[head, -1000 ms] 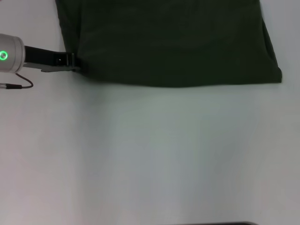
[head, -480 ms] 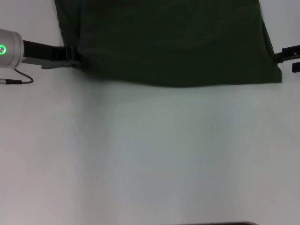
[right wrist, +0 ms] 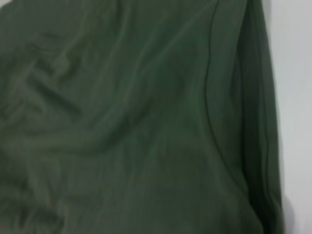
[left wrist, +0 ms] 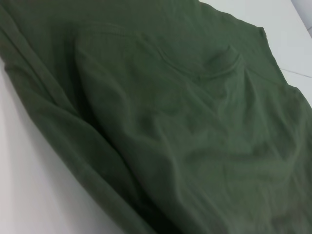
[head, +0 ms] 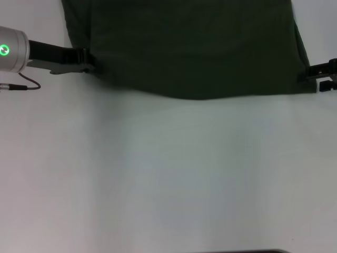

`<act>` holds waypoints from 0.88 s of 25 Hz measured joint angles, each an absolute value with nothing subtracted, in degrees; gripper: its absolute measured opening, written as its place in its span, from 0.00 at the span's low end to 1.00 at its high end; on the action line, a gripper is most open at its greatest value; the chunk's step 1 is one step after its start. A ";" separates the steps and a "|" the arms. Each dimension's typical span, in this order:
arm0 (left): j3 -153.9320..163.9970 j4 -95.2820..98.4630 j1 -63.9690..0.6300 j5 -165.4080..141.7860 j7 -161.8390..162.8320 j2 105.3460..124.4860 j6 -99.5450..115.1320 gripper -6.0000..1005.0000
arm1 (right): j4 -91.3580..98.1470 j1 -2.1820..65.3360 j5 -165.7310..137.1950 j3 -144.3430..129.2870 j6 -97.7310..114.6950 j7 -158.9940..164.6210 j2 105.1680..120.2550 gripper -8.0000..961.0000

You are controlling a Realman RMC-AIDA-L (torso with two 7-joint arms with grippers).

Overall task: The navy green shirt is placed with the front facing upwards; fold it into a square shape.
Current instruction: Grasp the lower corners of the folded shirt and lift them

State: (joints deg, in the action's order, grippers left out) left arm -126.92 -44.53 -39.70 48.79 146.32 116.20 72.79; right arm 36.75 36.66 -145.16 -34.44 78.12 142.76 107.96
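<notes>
The navy green shirt [head: 189,47] lies flat across the far part of the white table [head: 168,174], with its near hem facing me and sagging slightly in the middle. No lettering shows on the part in view. My left gripper [head: 89,66] is at the shirt's near left corner, touching the cloth edge. At the near right corner, my right gripper [head: 311,79] reaches in from the picture's right edge. The left wrist view is filled with wrinkled cloth of the shirt [left wrist: 185,126], and the right wrist view shows the shirt [right wrist: 131,122] with a seam line.
A silver arm link with a green light [head: 5,50] and a thin black cable [head: 23,84] are at the far left. Bare white table [left wrist: 34,195] shows beside the cloth in both wrist views.
The left gripper has barely moved and stays shut at the shirt's left corner. The right gripper has come in from the right to the right corner. The hem now bows in the middle.
</notes>
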 joint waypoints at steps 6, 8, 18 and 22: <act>-126.91 -44.73 -39.91 48.81 146.34 116.23 73.40 0.01 | 36.35 36.77 -145.20 -36.42 75.68 142.50 108.75 0.89; -126.92 -44.74 -40.02 48.78 146.34 116.29 73.47 0.01 | 36.38 36.90 -145.19 -36.46 75.39 142.30 108.89 0.89; -126.91 -44.73 -40.00 48.77 146.34 116.52 73.39 0.01 | 36.41 37.25 -144.89 -36.48 73.55 142.08 109.39 0.89; -126.91 -44.72 -40.04 48.78 146.34 116.54 73.21 0.01 | 36.33 37.31 -144.87 -36.48 72.89 142.02 109.86 0.89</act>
